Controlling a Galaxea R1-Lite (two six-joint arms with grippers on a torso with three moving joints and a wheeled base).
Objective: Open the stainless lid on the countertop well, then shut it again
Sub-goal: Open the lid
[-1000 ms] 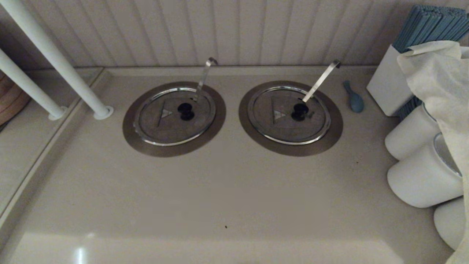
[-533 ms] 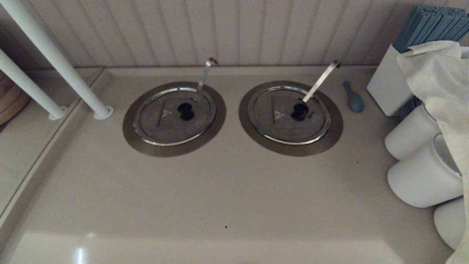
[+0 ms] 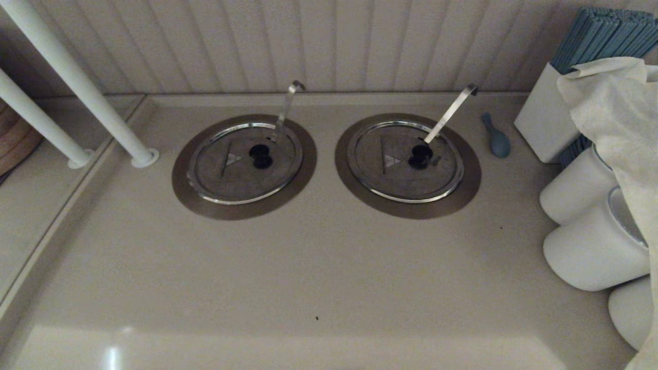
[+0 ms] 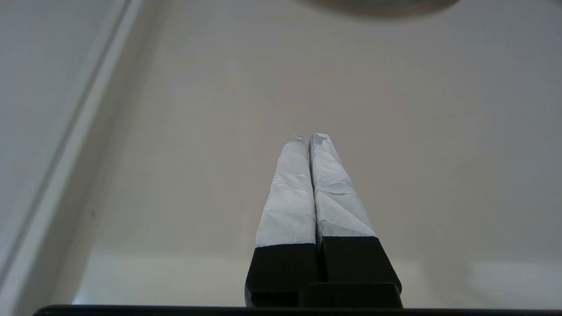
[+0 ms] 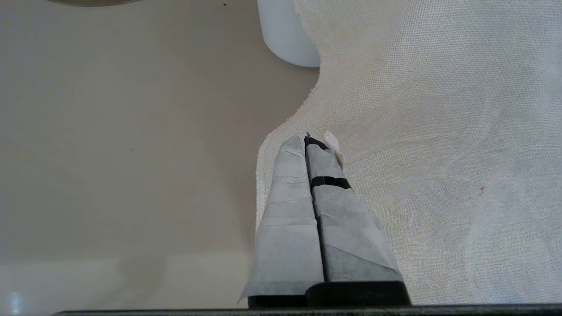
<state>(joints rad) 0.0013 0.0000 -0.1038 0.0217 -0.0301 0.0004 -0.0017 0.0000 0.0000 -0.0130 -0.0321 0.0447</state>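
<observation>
The stainless lid lies flat and closed on the left countertop well, whose brushed flange rings it. It has a black knob, a small triangle mark and a thin hooked handle rising near upright at its far side. Neither arm shows in the head view. In the left wrist view my left gripper is shut and empty over bare counter, a dark flange edge far ahead. My right gripper is shut and empty at the edge of a cream cloth.
A twin lid with a broad slanted handle sits to the right. Beyond it lie a blue spoon, a white box of blue sticks, white cylinders and the draped cloth. White poles stand at the left.
</observation>
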